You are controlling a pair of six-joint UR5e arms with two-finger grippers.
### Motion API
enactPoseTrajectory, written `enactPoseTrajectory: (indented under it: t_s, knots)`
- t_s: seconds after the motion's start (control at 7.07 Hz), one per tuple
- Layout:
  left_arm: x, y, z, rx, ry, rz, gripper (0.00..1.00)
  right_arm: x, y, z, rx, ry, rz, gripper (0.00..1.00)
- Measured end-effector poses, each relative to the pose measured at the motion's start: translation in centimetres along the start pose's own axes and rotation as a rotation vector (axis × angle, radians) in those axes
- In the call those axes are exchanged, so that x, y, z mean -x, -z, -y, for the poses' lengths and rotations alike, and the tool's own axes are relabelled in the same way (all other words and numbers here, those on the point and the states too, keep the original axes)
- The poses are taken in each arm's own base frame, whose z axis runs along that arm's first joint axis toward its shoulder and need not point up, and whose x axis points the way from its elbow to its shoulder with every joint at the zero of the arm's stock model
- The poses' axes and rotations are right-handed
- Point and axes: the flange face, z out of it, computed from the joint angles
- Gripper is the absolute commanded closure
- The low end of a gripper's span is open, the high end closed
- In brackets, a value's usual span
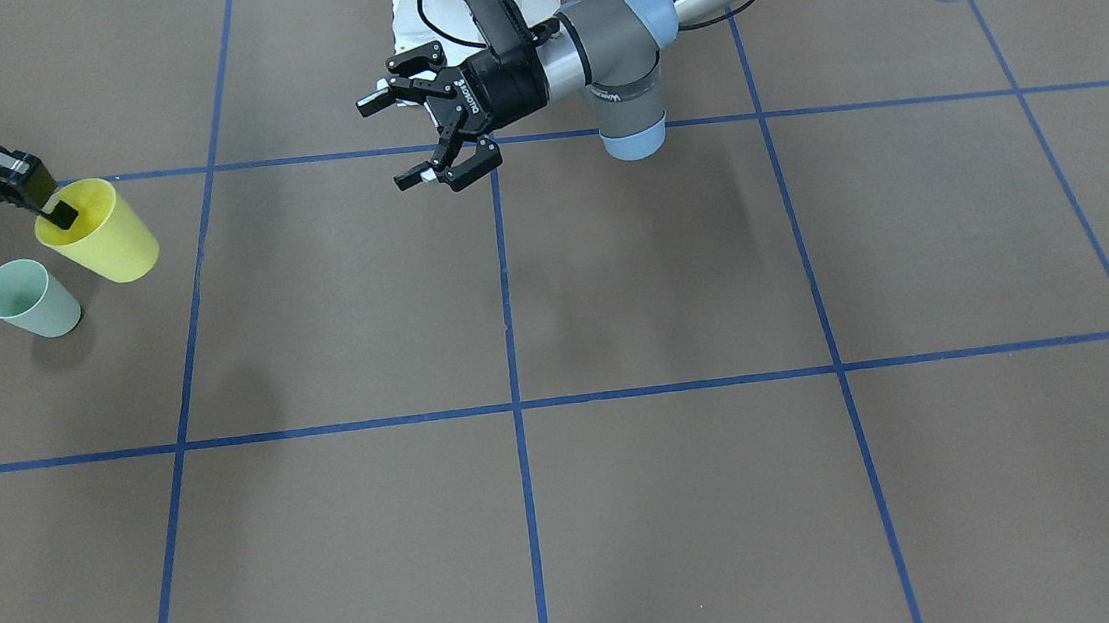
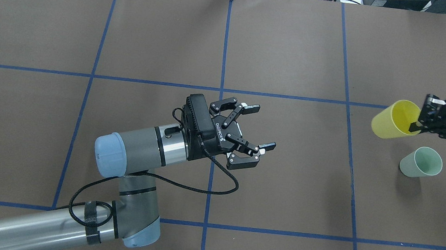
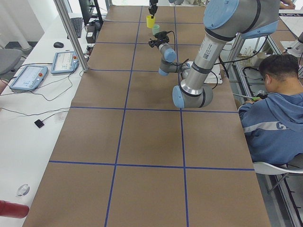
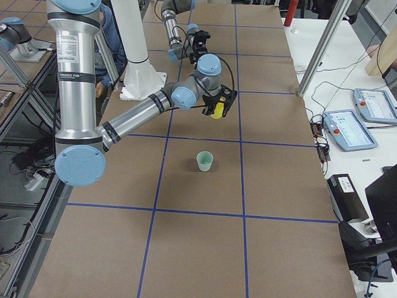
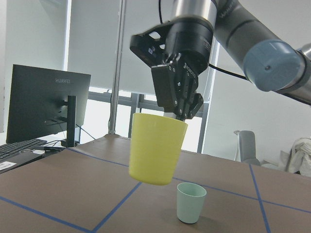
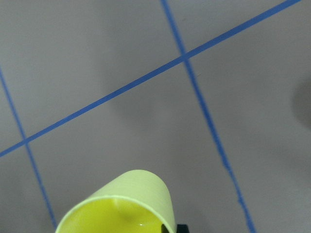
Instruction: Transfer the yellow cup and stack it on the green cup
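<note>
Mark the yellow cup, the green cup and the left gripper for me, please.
yellow cup (image 2: pixel 382 125): overhead exterior view, on its outer side wall.
green cup (image 2: pixel 407 166): overhead exterior view, on its outer side wall.
left gripper (image 2: pixel 264 126): overhead exterior view, midway between its open fingertips.

Raised cup (image 1: pixel 101 236) hangs beside standing cup (image 1: pixel 29 299) on table (image 1: pixel 613 296).
</note>
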Motion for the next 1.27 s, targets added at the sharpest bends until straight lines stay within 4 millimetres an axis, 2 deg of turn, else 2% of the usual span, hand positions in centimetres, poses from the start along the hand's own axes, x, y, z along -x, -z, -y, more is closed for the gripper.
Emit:
enactPoseTrajectory:
  t_s: [0.14,0.28,0.57,0.85,1.27]
  knots:
    - [1.0,0.4,-0.4,0.003,0.003,0.034,0.01,-4.0,-0.4,0.9,-0.021,0.013,-0.057,1.0]
    - [1.8,0.9,-0.7,0.009,0.0,0.055,0.01,-6.9,-0.8,2.0,-0.027,0.012,-0.096,1.0]
    - [2.3,1.3,-1.1,0.015,0.001,0.068,0.01,-10.5,-2.2,4.1,-0.014,0.031,-0.145,1.0]
    - [2.4,1.3,-1.3,0.018,0.003,0.07,0.01,-11.9,-2.8,4.5,0.0,0.035,-0.162,1.0]
    - [2.2,1.1,-1.7,0.029,0.005,0.093,0.01,-12.2,-3.3,4.4,0.035,0.025,-0.154,1.0]
